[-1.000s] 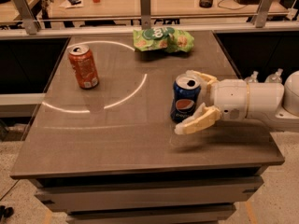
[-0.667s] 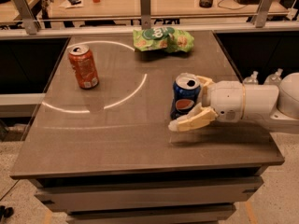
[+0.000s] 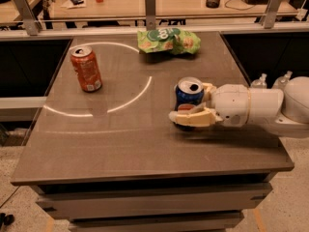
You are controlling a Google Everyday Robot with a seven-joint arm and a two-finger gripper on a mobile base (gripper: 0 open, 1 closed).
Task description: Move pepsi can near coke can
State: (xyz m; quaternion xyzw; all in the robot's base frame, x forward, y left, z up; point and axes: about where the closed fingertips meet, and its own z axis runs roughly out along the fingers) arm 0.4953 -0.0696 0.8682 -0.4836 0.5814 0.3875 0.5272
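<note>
I see pepsi can (image 3: 189, 94): dark blue, silver top. Gripper (image 3: 189, 105), closing around it: cream-white. Coke can (image 3: 87, 69), far left of pepsi can: orange-red, small white markings low. Chip bag (image 3: 168, 40) behind pepsi can: green, white print. Table (image 3: 145, 144): grey-brown, pale arc.

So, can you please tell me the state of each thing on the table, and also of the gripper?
pepsi can: standing upright, top opened, the gripper closing around it.
coke can: standing upright on the left, alone, top opened.
chip bag: lying crumpled near the far edge.
gripper: on the right side, half open, closing around the pepsi can.
</note>
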